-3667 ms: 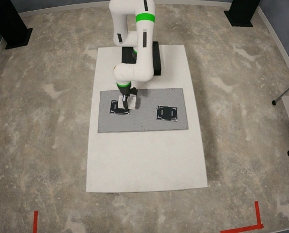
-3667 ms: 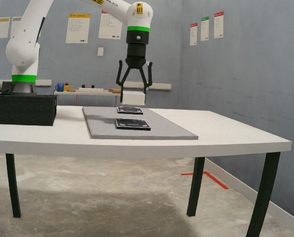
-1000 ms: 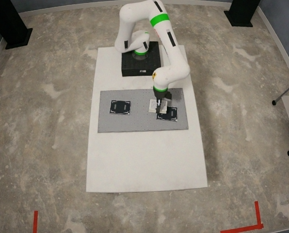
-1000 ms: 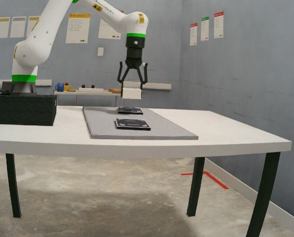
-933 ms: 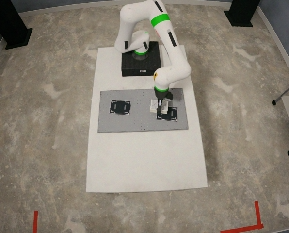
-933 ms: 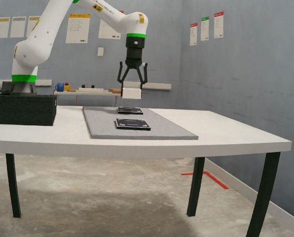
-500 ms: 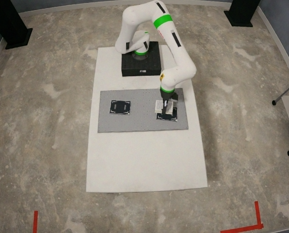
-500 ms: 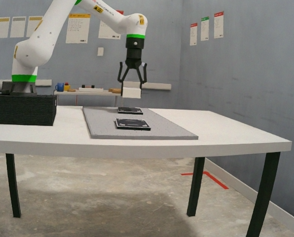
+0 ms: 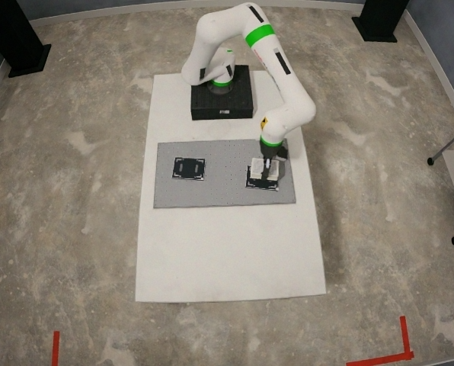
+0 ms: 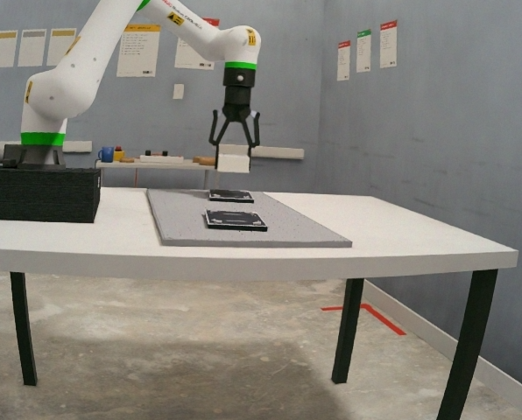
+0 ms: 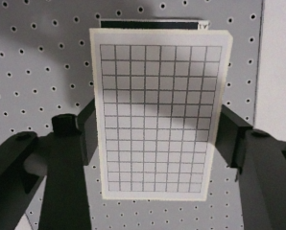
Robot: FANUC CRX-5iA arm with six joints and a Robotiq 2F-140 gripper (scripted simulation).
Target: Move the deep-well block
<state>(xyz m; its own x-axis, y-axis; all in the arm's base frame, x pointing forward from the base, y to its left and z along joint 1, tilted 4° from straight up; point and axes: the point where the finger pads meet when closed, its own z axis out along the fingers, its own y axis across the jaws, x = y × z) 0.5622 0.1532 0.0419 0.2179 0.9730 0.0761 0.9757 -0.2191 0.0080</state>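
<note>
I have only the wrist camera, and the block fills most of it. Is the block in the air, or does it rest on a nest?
Observer: In the air. From the side, the block hangs in the gripper, above the far nest.
Operator: Is it over that nest?
Observer: From above, it covers the nest's half nearer the arm's base; the other half shows.
Operator: And the other nest?
Observer: The other nest has nothing on it.

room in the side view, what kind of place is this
Probably a lab or workshop test cell: bare concrete floor, printed notices on the wall, red tape marking the floor, and a robot arm on a white table.
</note>
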